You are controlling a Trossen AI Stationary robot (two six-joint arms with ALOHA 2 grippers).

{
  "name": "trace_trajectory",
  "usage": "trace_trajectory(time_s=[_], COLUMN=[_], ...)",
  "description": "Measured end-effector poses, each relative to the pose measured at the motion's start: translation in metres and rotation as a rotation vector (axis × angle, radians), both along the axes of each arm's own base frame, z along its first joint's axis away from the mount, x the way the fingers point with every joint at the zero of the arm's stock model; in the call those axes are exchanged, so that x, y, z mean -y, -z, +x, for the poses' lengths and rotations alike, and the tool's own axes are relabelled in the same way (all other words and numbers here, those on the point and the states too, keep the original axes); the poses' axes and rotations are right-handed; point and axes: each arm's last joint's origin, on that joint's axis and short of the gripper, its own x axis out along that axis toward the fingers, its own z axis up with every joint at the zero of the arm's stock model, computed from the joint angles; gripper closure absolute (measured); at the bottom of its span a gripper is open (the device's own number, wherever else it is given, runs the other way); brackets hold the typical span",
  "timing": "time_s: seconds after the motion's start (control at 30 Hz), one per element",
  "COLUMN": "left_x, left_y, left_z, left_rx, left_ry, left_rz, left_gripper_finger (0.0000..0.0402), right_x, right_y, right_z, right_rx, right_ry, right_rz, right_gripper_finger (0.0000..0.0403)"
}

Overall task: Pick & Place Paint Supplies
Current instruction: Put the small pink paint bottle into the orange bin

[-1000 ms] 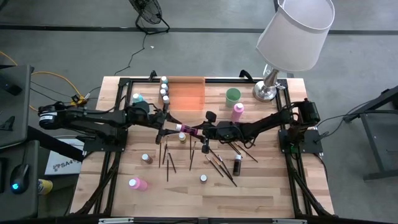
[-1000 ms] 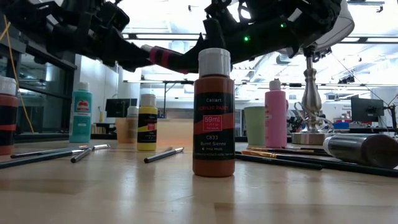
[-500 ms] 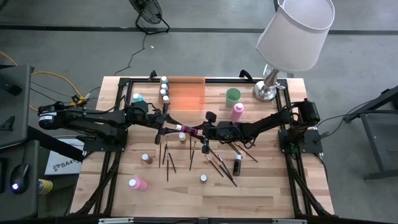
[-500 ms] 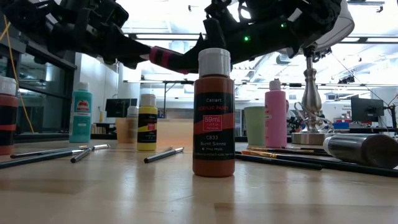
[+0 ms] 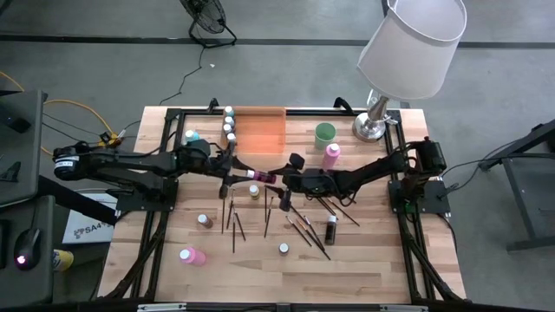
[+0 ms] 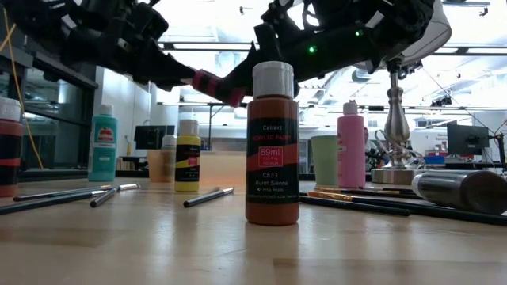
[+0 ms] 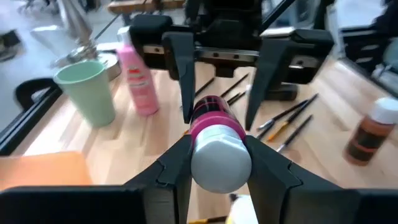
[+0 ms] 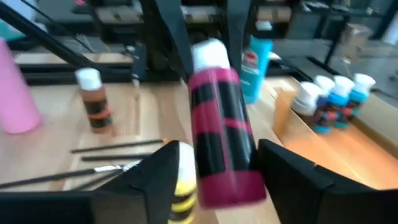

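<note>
Most of the job remains. Nearest the front edge, at six o'clock, paint bottles (image 5: pixel 192 256) and paintbrushes (image 5: pixel 303 230) lie scattered on the table (image 5: pixel 364 260). At the centre, above the tabletop, the left gripper (image 7: pixel 214 163) is clamped on the white cap of a magenta bottle (image 5: pixel 259 177), while the right gripper (image 8: pixel 214 163) stands open around its base, not gripping. The bottle lies level, long axis nine-to-three, cap toward nine. Farther off, at twelve, a few bottles stand beside the orange tray (image 5: pixel 258 130).
</note>
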Motion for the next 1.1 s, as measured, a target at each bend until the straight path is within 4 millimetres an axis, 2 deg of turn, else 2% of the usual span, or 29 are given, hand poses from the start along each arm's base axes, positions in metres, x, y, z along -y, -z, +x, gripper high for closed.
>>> trace_trajectory(time_s=[0.17,0.43,0.53,0.63,0.9,1.1], left_x=[-0.005,-0.017,-0.029,-0.05,-0.122,-0.166], left_y=[-0.022,-0.08,-0.094,-0.103,-0.102,-0.079], left_z=[0.007,0.013,0.018,0.026,0.039,0.047], left_rx=[-0.117,-0.368,-0.481,-0.584,-0.854,-0.96], left_ry=[-0.107,-0.375,-0.415,-0.44,-0.435,-0.428], left_rz=[0.032,0.199,0.246,0.244,0.137,0.103], left_gripper_finger=[0.0287,0.0287,0.0287,0.0287,0.0287,0.0287], right_x=[0.003,0.001,0.002,0.001,-0.004,-0.004], right_y=[0.007,0.008,0.008,0.008,0.008,0.008], right_z=[-0.003,-0.003,-0.003,-0.003,-0.003,-0.003], right_rx=[-0.062,-0.067,-0.068,-0.067,-0.066,-0.066], right_ry=[0.094,0.076,0.084,0.083,0.072,0.071], right_rz=[0.012,0.063,0.062,0.066,0.065,0.064], right_gripper_finger=[0.0145,0.0118,0.0117,0.0117,0.0117,0.0117])
